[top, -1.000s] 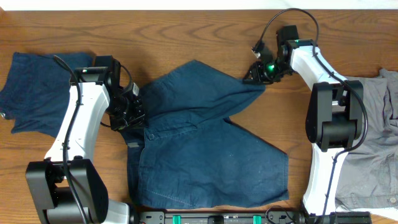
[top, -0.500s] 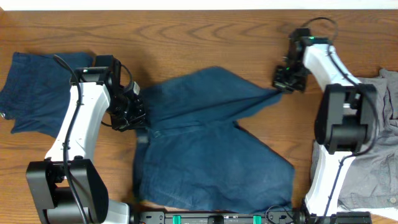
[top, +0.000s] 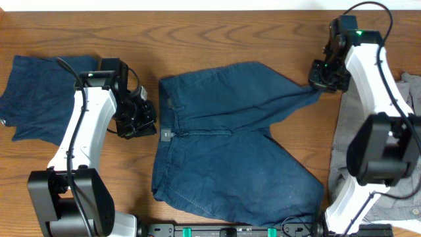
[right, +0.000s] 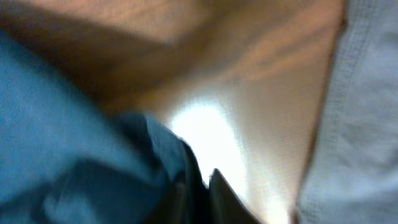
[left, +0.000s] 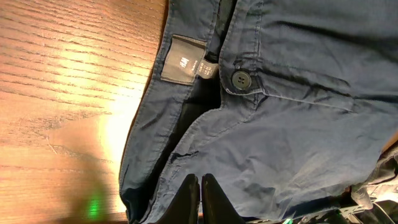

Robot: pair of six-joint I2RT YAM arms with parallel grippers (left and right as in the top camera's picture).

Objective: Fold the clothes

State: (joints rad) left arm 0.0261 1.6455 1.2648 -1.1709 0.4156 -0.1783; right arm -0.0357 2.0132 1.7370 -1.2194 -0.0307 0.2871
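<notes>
Brown wood-grain tabletop (top: 230,33), with a pale strip along its far edge. Mid-table we find dark navy cotton shorts (top: 223,151) spread flat. A second navy pair (top: 39,92) lies far left and a light grey pair (top: 413,99) far right, under the right arm. The grey waistband label (left: 186,59) reads H&M, beside a dark round button (left: 240,79). Left arm bent low, left fingers (left: 190,200) pressed together at the waistband. Right arm reaches far, right fingers (right: 225,202) clamping a leg hem drawn to a point.
</notes>
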